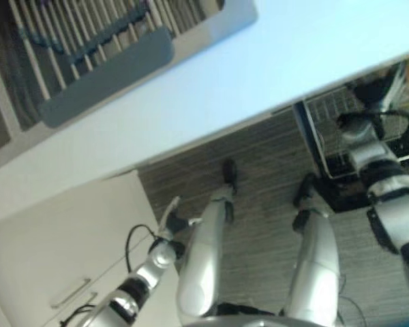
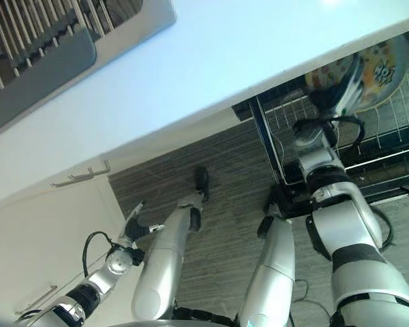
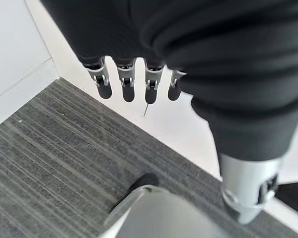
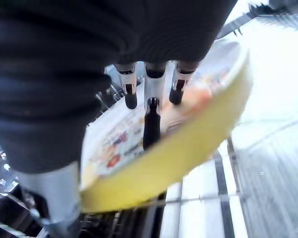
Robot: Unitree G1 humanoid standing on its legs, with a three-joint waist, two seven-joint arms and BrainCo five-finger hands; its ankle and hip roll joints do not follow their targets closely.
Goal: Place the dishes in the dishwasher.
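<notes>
— What does the dish look like?
— A round yellow plate (image 4: 179,148) with cartoon prints, by the open right hand (image 2: 341,92) over the dishwasher rack (image 2: 395,129).
— And the left hand (image 3: 134,82)?
— Fingers relaxed, holding nothing, above the floor (image 3: 54,148).

no readable text anywhere, round yellow-rimmed plate (image 4: 188,134) only had cartoon pictures, any lettering too blurry
</notes>
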